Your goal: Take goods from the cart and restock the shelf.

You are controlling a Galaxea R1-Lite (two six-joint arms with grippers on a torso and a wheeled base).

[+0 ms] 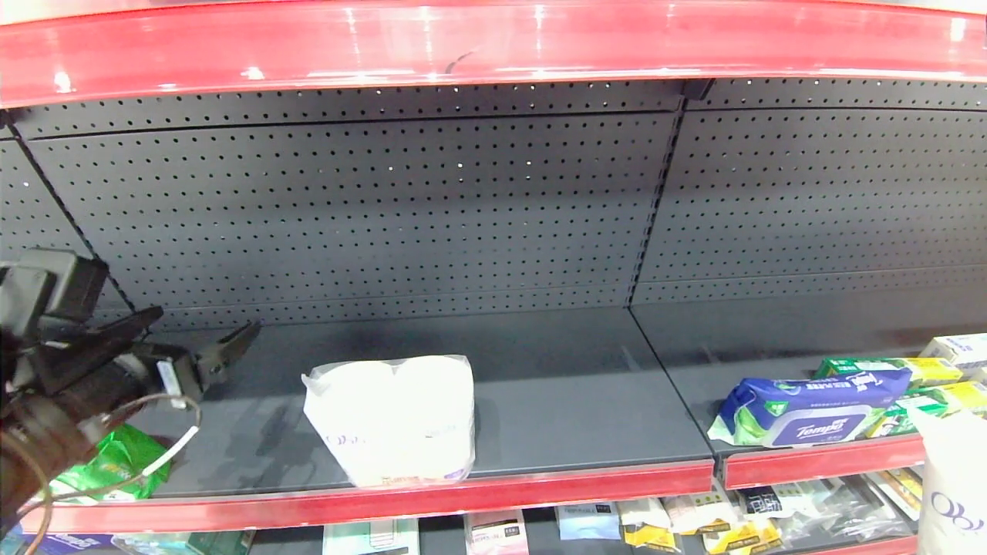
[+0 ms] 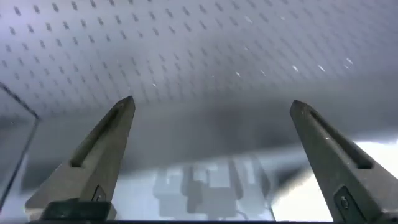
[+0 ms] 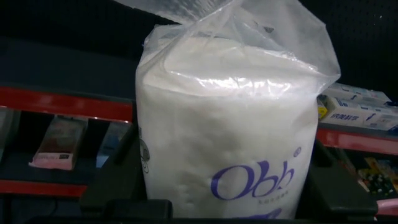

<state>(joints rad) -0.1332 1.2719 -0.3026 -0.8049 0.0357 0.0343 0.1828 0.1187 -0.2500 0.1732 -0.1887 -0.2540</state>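
Shelved pack: A white pack of paper rolls in clear plastic wrap [image 1: 389,420] stood upright at the lower centre of the head frame, on the dark grey metal shelf [image 1: 555,401], close behind its red front lip.
Reason for that spot: It looked already stocked. Near the lip it would face a shopper, and bare shelf remained on both sides for more goods.
Left tool: The left tool [image 1: 207,322], at the left edge of the head frame, hung over the shelf with its jaws spread wide and nothing between them, apart from the shelved pack.
Held pack: A second white roll pack of the same kind [image 1: 952,486] showed in the lower right corner of the head frame, in front of the shelf.
Right tool: The right tool [image 3: 227,186] was closed on the held pack, with a dark finger on either side of its lower part. A low grip across the width probably kept the pack upright so it could be set down on its base.
Look of the goods: Soft and bulging, glossy film over white rolls, loose film bunched at the top, purple lettering low on the front.
Neighbour: A blue-and-green wipes packet [image 1: 810,412] lay in the right bay of the shelf.
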